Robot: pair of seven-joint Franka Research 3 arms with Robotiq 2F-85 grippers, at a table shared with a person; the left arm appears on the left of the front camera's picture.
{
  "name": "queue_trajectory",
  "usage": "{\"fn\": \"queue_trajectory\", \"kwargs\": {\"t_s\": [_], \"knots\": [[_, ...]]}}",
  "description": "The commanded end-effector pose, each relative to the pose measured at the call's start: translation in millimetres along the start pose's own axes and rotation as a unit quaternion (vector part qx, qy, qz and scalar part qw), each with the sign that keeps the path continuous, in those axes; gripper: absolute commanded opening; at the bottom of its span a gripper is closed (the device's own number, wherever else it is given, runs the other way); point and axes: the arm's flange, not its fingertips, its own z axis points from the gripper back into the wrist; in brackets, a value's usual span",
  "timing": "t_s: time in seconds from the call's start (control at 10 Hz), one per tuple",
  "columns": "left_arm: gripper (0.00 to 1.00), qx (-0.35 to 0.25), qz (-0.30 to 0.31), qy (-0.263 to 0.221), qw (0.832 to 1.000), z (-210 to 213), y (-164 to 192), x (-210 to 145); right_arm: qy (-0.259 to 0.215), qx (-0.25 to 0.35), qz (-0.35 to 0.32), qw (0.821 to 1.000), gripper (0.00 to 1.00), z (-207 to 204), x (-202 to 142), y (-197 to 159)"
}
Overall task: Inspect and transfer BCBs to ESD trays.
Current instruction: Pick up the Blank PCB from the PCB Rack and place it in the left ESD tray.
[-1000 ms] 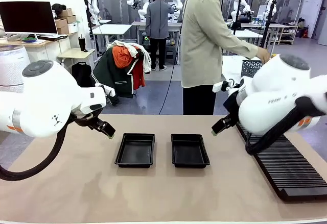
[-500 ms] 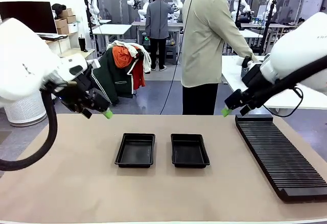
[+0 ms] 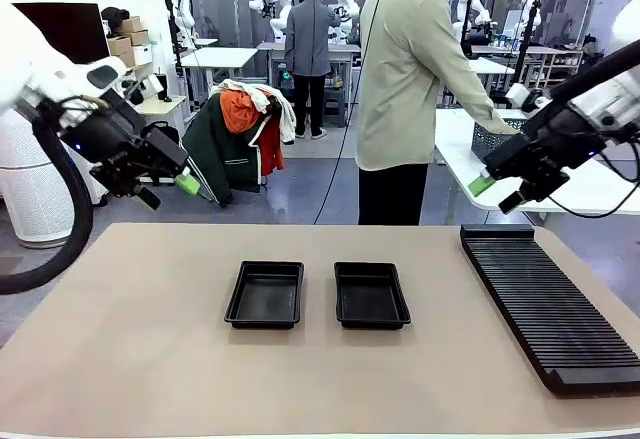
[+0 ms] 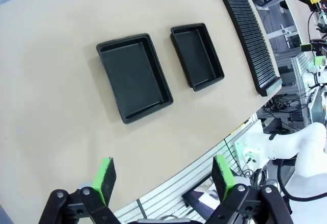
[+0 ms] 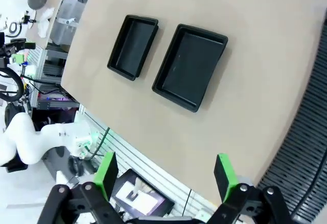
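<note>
**Front view.** The left claw [image 3: 168, 191] hangs in the air above the far left corner of the surface [image 3: 120, 359]. Its green-padded fingers are spread wide with nothing between them. The right claw [image 3: 496, 194] hangs off the far right, likewise spread and empty. Two black ESD trays lie side by side on the surface, a narrow gap between them and their floors bare. The first tray [image 3: 265, 294] sits below and to the right of the left claw. The second tray [image 3: 371, 295] sits below and to the left of the right claw. A black ribbed rack [image 3: 550, 309] lies beneath the right claw, along the surface's right side. Beyond the far edge stands a person [image 3: 410, 79], one arm stretched toward a grey mesh basket [image 3: 490, 137] that appears just above the right claw.

**Left wrist view.** Past the parted fingertips of the left claw [image 4: 163, 175] the first tray [image 4: 134, 76] lies nearer and the second tray [image 4: 196, 55] farther.

**Right wrist view.** Past the parted fingertips of the right claw [image 5: 166, 174] the second tray [image 5: 190, 66] lies nearer.
</note>
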Motion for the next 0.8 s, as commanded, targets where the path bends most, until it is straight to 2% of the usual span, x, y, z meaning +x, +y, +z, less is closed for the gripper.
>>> {"fn": "queue_trajectory", "kwargs": {"t_s": [0.0, 0.2, 0.4, 0.7], "knots": [[1.0, 0.007, 0.024, 0.017, 1.0, 11.3, -5.5, 6.4, 0.008, 0.008, -0.026, 1.0, 1.0, 19.1, 6.8, -9.6], [1.0, 0.012, 0.037, 0.032, 0.999, 27.8, -7.1, 14.5, 0.024, 0.01, -0.058, 0.998, 1.0, 36.1, 4.9, -15.9], [1.0, 0.008, 0.046, 0.051, 0.998, 40.9, -9.8, 18.7, 0.014, 0.013, -0.075, 0.997, 1.0, 54.4, 2.9, -21.0], [1.0, 0.029, 0.054, 0.049, 0.997, 53.2, -15.3, 6.4, 0.002, 0.008, -0.11, 0.994, 1.0, 79.3, 6.7, -27.1]]}}
